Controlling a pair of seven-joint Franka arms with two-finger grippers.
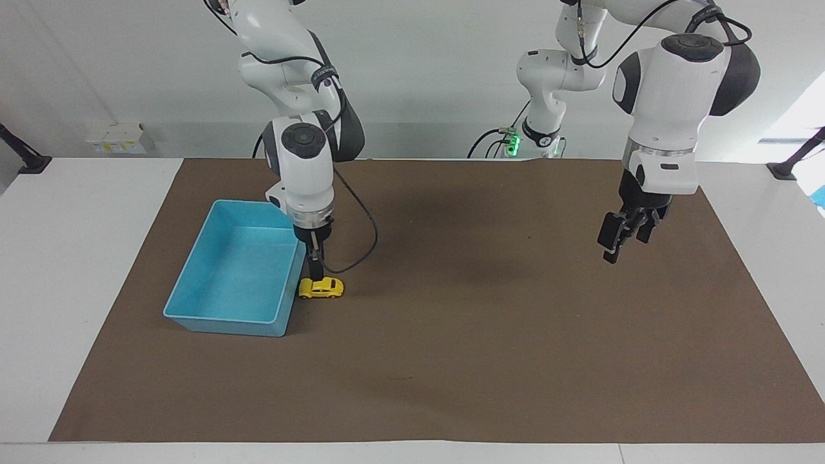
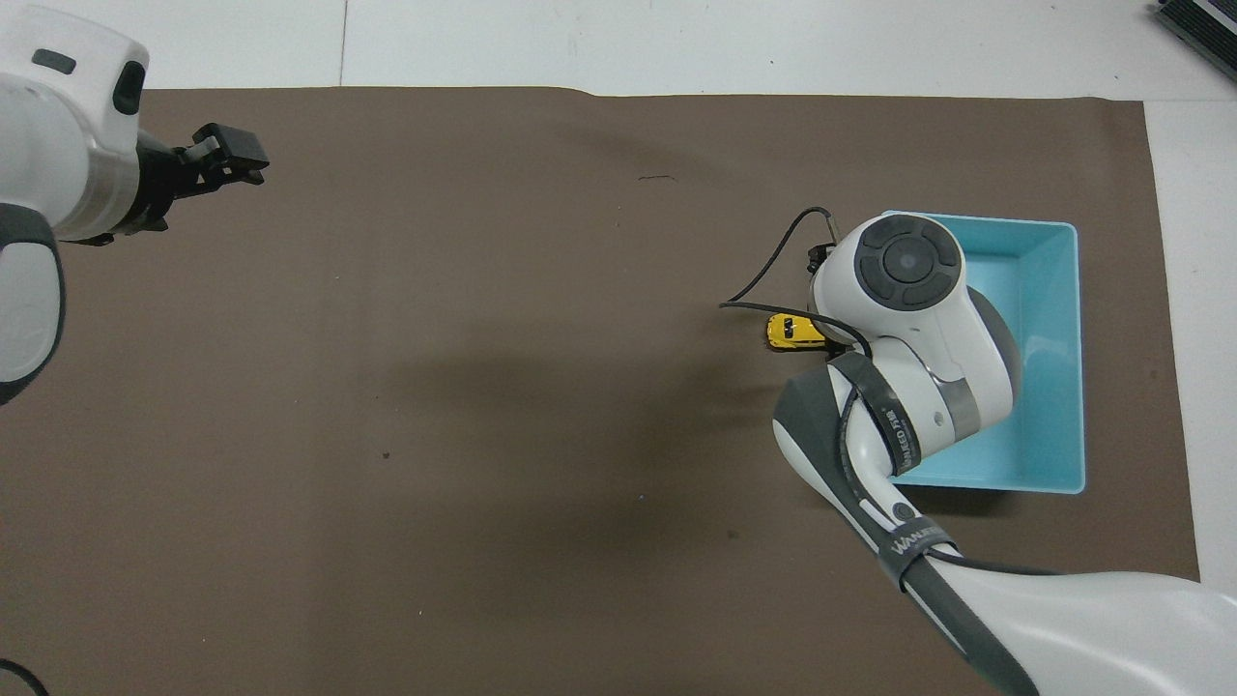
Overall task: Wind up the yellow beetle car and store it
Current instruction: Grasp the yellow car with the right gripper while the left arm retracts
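Yellow beetle car (image 1: 320, 288) sits on the brown mat (image 1: 451, 361) right under the right hand (image 1: 314, 269), whose fingers are apart, just beside the blue bin (image 1: 193, 309), so a crooked pinch could bump it away while the left hand (image 1: 620, 237), fingers apart too, moves away

1. You see two arms with glossy white shells and dark grey joint covers; each last segment ends in a round dark grey cap with a ringed centre.
2. You find a silver metal ring under each wrist, above a black gripper: right gripper (image 1: 314, 265), left gripper (image 1: 621, 238).
3. You can trace black cables looping outside both arms (one hangs in a slack bow by the right wrist).
4. You can read white lettering on the right arm's grey strap.
5. You see a green light at the left arm's base.
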